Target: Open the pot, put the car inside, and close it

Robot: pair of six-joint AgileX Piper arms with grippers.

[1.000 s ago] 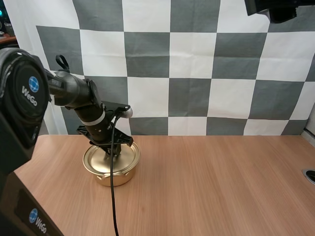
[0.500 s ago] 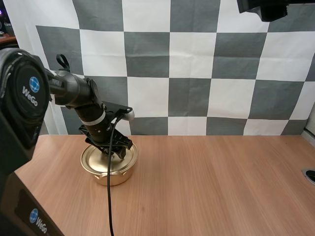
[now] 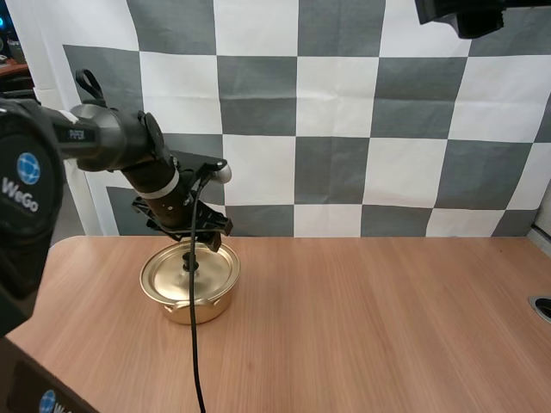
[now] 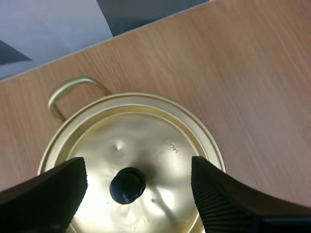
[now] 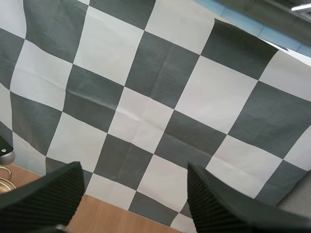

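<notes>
A gold pot (image 3: 189, 288) stands on the left part of the table with its lid (image 3: 176, 274) on. The lid's black knob (image 3: 190, 263) is free. My left gripper (image 3: 195, 244) hangs just above the knob, clear of it. From the left wrist, the lid (image 4: 155, 145) and knob (image 4: 127, 185) lie straight below my left gripper (image 4: 138, 170), which is open; its fingers (image 4: 53, 191) stand wide on either side of the knob, holding nothing. My right gripper (image 5: 133, 187) is open, held high and facing the backdrop, nothing between its fingers.
The wooden table (image 3: 370, 327) stretches bare to the right of the pot. One looped pot handle (image 4: 73, 90) points toward the back edge. Part of my right arm (image 3: 469, 13) hangs high at the right. A round hole (image 3: 542, 307) sits at the table's right edge.
My left gripper has lifted off the lid's knob and drawn back a little, leaving the lid on the pot. The pot slid slightly left.
</notes>
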